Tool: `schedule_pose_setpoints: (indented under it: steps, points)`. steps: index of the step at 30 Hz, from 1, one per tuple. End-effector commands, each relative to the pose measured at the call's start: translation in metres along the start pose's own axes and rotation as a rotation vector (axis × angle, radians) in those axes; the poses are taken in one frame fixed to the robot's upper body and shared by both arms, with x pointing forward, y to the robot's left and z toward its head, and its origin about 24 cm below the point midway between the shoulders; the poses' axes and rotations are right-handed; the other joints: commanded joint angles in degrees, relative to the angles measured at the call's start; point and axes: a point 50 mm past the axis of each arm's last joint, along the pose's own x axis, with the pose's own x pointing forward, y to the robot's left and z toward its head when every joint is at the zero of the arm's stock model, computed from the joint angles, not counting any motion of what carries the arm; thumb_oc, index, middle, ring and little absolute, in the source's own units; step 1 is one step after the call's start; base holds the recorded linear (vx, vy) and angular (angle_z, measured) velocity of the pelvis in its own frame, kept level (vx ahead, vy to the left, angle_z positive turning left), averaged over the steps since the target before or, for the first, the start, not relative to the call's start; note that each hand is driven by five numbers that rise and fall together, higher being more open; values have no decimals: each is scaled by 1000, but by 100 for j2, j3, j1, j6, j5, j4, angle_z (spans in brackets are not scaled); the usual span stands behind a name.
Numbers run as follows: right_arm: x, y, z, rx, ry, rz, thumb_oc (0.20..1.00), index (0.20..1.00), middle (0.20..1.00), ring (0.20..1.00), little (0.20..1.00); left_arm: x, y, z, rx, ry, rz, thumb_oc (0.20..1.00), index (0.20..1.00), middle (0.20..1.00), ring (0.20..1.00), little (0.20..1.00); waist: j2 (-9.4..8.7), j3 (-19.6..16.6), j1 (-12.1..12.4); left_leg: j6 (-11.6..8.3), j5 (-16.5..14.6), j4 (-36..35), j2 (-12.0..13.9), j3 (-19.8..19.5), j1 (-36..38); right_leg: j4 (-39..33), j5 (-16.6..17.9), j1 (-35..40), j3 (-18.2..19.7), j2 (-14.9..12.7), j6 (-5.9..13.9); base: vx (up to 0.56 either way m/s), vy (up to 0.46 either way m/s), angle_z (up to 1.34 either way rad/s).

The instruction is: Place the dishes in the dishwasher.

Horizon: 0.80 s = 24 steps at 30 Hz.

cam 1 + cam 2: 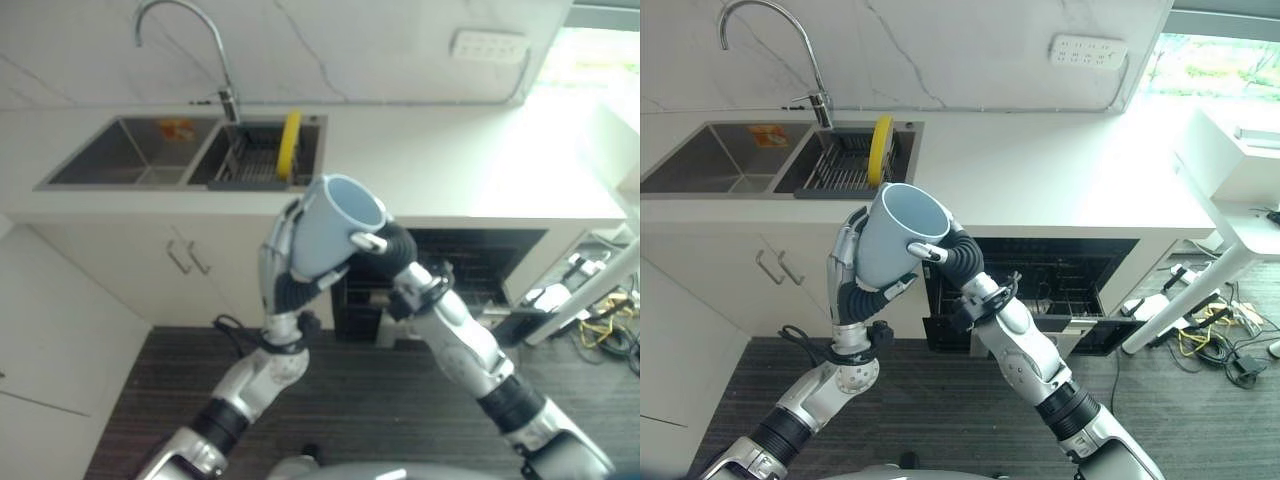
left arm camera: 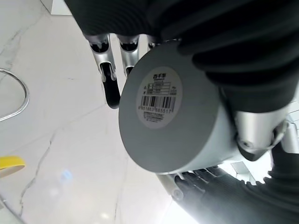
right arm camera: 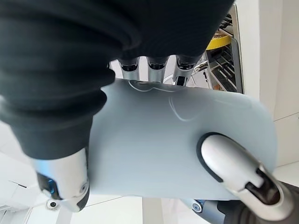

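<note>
Pale blue and tilted, the mug (image 1: 892, 232) sits mid-air in front of the counter (image 1: 1040, 180), its open mouth facing 1 o'clock; we see both hands on it. Our left hand (image 1: 848, 270) cradles it from 8 o'clock, fingers curled around the wall; our right hand (image 1: 950, 252) clamps it from 3 o'clock, thumb pressed on its side. At 11 o'clock lies the sink (image 1: 700, 165) with a yellow plate (image 1: 879, 148) upright in its rack; at 4 o'clock the dishwasher (image 1: 1060, 285) stands open.
</note>
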Motion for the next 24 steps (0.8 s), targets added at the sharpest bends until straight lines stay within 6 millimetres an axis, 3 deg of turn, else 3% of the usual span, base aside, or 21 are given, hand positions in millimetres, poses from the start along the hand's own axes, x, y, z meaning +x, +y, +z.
schedule_pose_setpoints:
  steps: [1,7,8,9,15,24]
  points:
    - [32,30,28,17,-150,158,200,200,200,200,200,20,-19,12,-53,-141,-63,200,200,200,200,200,-186,86,190,15,-891,187,-17,-223,206,498,-382,-260,-166,-347,258,-15,1,7]
    - [33,30,29,-5,-155,162,200,200,200,200,200,21,-22,11,-24,-144,-86,200,200,200,200,200,-186,93,184,24,-894,205,-13,-213,198,516,-380,-270,-156,-352,262,-4,1,2]
    - [34,30,29,-8,-155,161,200,200,200,200,200,20,-22,10,-24,-140,-89,341,341,341,341,341,-184,94,185,25,-893,204,-12,-212,200,520,-380,-271,-156,-354,261,0,0,0]
    - [34,31,29,-9,-155,159,200,200,200,200,200,20,-22,10,-24,-138,-90,1000,1000,1000,1000,1000,-183,96,186,26,-893,209,-13,-212,199,518,-380,-268,-153,-354,259,0,0,0]
    - [33,26,33,27,-197,101,200,200,200,200,200,18,-22,8,-42,-100,-95,1000,1000,1000,1000,1000,-178,96,183,29,-887,207,-4,-207,216,530,-383,-262,-139,-341,253,0,0,0]
    - [19,3,53,56,-353,-84,200,200,200,200,200,14,-13,-3,18,-37,-45,1000,1000,1000,1000,1000,-141,134,96,94,-955,320,-45,-168,208,644,-405,-304,-72,-381,257,14,53,-1]
